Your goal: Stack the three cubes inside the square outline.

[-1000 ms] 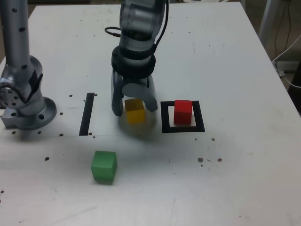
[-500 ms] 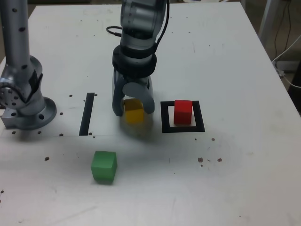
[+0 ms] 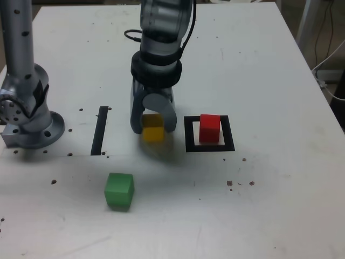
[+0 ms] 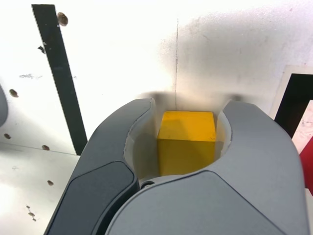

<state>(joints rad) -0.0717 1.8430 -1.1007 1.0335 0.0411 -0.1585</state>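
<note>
Item: yellow cube (image 3: 152,129), sitting between the jaws of the end effector (image 3: 152,125), which is clamped on its two opposite side faces. The wrist view is showing the same yellow cube (image 4: 187,141) seated deep between the curved grey jaws, both inner faces pressing its sides. Whether it is resting on the tabletop (image 3: 259,81) or raised just clear of it is hard to tell from either view.

Item: red cube (image 3: 209,128), standing inside the square outline (image 3: 189,134), on its white centre, just beside the gripped cube toward the exterior view's right.

Item: green cube (image 3: 119,191), lying loose on the tabletop nearer the camera, well apart from the others.

Item: thin black strip (image 3: 99,130), lying flat toward the exterior view's left of the end effector; not a target.

Handling: the cubes are looking like light, rigid blocks with matte plain faces, so a squeeze across parallel sides should be holding without slip or crushing. A low hold is leaving the top face free for the next block.

Containers: none; the outline is acting as the only receptacle, currently holding one cube.
</note>
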